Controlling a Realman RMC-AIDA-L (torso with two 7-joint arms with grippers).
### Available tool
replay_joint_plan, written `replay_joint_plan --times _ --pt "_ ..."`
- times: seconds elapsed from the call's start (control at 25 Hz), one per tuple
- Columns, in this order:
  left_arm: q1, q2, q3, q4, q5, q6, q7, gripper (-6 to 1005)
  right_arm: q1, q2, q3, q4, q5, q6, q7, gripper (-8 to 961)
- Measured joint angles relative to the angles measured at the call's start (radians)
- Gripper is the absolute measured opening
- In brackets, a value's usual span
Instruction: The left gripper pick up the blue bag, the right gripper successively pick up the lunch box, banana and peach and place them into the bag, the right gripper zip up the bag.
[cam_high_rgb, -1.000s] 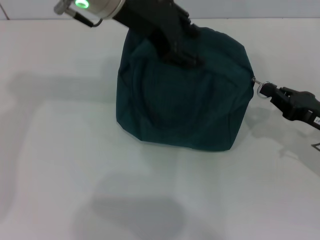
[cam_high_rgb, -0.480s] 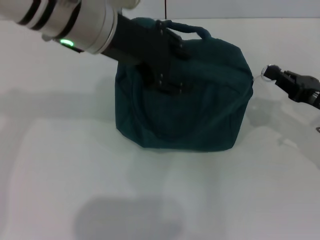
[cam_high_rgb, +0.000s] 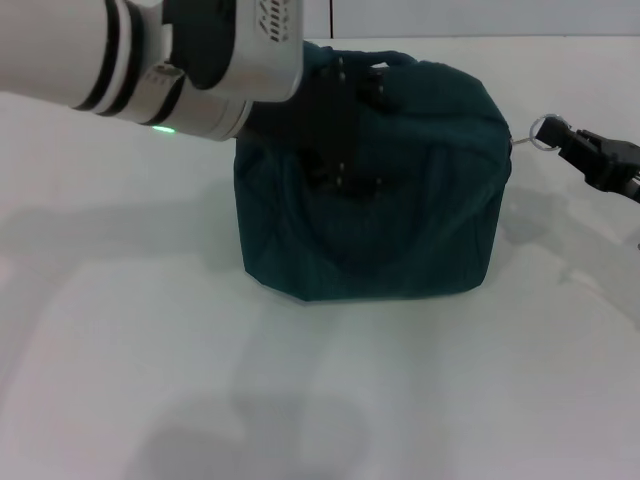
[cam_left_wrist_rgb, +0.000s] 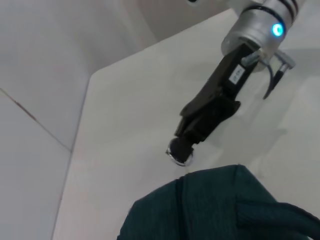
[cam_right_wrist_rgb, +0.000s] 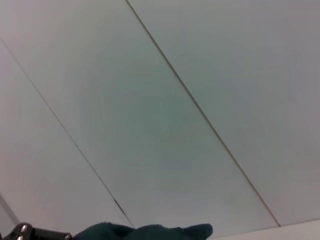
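Head view: blue bag (cam_high_rgb: 400, 200) upright on white tabletop (cam_high_rgb: 300, 400); left hand (cam_high_rgb: 345, 160) pressed against bag's front upper face, finger state impossible to tell. Right hand (cam_high_rgb: 570, 140) just beside bag's right top corner, closed on zipper ring (cam_high_rgb: 545, 131).

Left wrist view: bag top (cam_left_wrist_rgb: 220, 205) close below; right hand (cam_left_wrist_rgb: 187, 145) beyond it, tips pinched around the ring (cam_left_wrist_rgb: 178, 157).

Right wrist view: only a sliver of bag (cam_right_wrist_rgb: 150, 232) at frame edge beneath wall panels (cam_right_wrist_rgb: 160, 110).
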Motion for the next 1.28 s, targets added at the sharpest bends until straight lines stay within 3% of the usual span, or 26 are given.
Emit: replay_joint_plan --times 0.16,0.36,0.48,0.72,1.28 --pt "-0.007 0.000 0.004 -0.004 -0.004 -0.012 -0.006 716 0.000 0.000 0.001 0.000 -0.003 -0.001 0.000 12" --pt "-0.001 -0.001 0.007 -0.002 -0.010 -0.029 0.005 637 -0.003 0.000 0.001 0.001 -0.005 0.009 0.001 13" --pt "0.002 -0.001 0.008 -0.004 -0.024 -0.041 0.006 457 -0.003 0.003 -0.003 0.001 -0.007 0.028 -0.003 13" --pt "0.004 -0.002 0.010 -0.004 -0.036 -0.042 0.007 240 -0.002 0.007 -0.006 0.002 -0.009 0.045 -0.007 13" --pt "0.018 -0.002 0.029 -0.001 -0.054 -0.043 0.008 53 -0.003 0.011 -0.007 0.001 -0.026 0.071 -0.008 13"
